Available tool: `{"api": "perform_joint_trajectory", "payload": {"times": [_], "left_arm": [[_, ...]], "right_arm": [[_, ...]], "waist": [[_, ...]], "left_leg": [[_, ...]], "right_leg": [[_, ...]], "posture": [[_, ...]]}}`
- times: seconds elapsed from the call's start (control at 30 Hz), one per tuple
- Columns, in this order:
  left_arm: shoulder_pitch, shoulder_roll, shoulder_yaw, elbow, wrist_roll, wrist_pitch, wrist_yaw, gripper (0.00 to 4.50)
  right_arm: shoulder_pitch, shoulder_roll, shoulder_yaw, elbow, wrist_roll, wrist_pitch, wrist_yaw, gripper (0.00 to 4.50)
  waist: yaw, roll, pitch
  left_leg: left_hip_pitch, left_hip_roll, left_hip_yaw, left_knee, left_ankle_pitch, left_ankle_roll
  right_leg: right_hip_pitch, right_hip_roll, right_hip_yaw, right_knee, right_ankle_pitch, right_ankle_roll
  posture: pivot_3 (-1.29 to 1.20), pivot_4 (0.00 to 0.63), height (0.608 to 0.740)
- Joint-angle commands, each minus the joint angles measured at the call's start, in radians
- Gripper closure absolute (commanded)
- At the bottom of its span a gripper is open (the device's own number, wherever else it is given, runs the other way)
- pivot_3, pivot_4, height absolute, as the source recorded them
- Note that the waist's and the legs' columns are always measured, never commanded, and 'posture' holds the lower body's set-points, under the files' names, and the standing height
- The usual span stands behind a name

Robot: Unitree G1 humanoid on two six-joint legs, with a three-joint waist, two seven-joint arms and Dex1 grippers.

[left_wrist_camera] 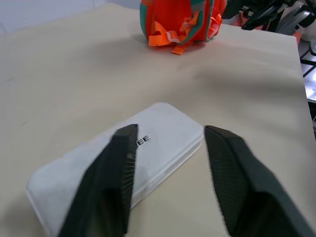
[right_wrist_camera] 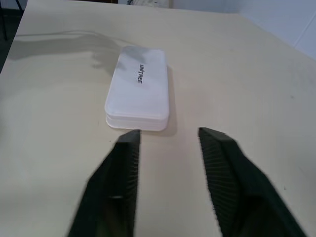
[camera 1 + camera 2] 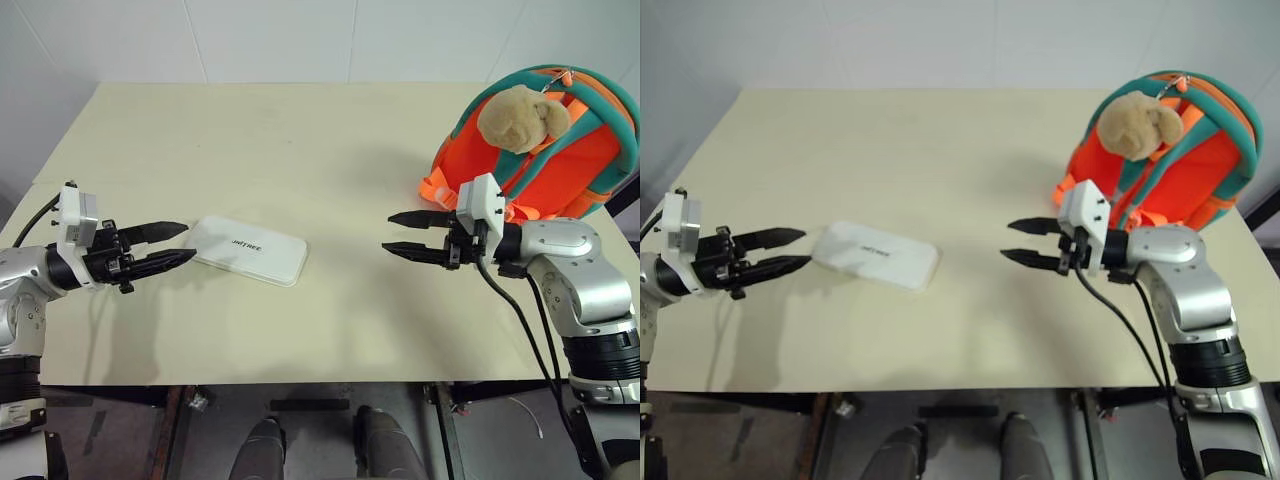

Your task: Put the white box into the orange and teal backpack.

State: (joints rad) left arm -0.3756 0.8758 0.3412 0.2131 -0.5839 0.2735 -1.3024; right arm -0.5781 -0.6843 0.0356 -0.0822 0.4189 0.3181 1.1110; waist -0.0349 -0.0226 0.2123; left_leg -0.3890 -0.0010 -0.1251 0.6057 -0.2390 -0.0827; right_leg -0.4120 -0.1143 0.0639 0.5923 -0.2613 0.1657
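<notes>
One flat white rectangular box point(image 3: 250, 249) lay on the cream tabletop point(image 3: 300, 150), one orange-and-teal fabric backpack point(image 3: 560, 150) at two o'clock. Left gripper point(image 3: 172, 245) and right gripper point(image 3: 398, 232): two empty jaws, parted narrowly.

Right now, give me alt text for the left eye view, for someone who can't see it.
A white box lies flat on a cream table, between the open left gripper close beside it and the open right gripper farther off. An orange and teal backpack with a tan plush bear stands behind the right gripper.

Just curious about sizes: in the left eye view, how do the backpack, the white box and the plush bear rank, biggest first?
1. orange and teal backpack
2. white box
3. tan plush bear
</notes>
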Motion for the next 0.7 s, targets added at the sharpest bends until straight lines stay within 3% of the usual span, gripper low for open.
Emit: {"api": "perform_joint_trajectory", "payload": {"times": [0.03,0.1,0.13,0.3,0.43,0.7], "left_arm": [[0.008,0.022,0.034,-0.002,-0.004,-0.026,-0.015,3.51],[-0.001,0.029,0.030,0.036,0.010,-0.043,-0.026,4.14],[-0.008,0.031,0.028,0.061,0.021,-0.057,-0.025,4.48],[-0.059,0.049,0.018,0.226,0.114,-0.165,0.025,4.48],[-0.150,0.045,0.045,0.366,0.122,-0.154,0.096,4.48],[-0.331,0.048,-0.065,0.716,0.317,-0.311,0.228,4.48]], "right_arm": [[-0.021,0.024,0.034,-0.045,-0.033,0.011,-0.037,3.84],[-0.033,0.031,0.066,-0.043,-0.078,0.032,-0.070,4.50],[-0.037,0.036,0.080,-0.040,-0.090,0.041,-0.078,4.50],[-0.072,0.091,0.168,0.033,-0.185,0.083,-0.141,4.50],[-0.120,0.155,0.225,0.115,-0.270,0.109,-0.210,4.50],[-0.193,0.328,0.285,0.325,-0.375,0.106,-0.324,4.50]], "waist": [[0.003,0.000,0.000],[0.003,0.000,0.000],[0.004,0.000,0.000],[0.001,0.000,0.000],[0.002,0.000,0.000],[0.000,-0.001,-0.001]], "left_leg": [[0.000,0.000,0.000,0.000,0.000,0.000],[0.000,0.000,0.000,0.000,0.000,0.000],[0.000,0.000,0.000,0.000,0.000,0.000],[0.000,0.000,0.000,0.000,0.000,0.000],[0.000,0.000,0.000,0.000,0.000,0.000],[0.000,0.000,0.000,-0.001,0.000,0.000]], "right_leg": [[0.000,0.000,0.000,0.000,0.000,0.000],[0.000,0.000,0.000,0.000,0.000,0.000],[0.000,0.000,0.000,0.000,0.000,0.000],[0.000,0.000,0.000,0.001,0.000,0.000],[-0.001,0.000,0.000,0.001,0.000,0.000],[-0.002,0.001,0.000,0.003,0.000,0.000]], "posture": [[0.00,0.150,0.740],[0.00,0.150,0.740],[0.00,0.150,0.740],[0.00,0.150,0.740],[0.00,0.150,0.740],[0.00,0.150,0.740]]}}
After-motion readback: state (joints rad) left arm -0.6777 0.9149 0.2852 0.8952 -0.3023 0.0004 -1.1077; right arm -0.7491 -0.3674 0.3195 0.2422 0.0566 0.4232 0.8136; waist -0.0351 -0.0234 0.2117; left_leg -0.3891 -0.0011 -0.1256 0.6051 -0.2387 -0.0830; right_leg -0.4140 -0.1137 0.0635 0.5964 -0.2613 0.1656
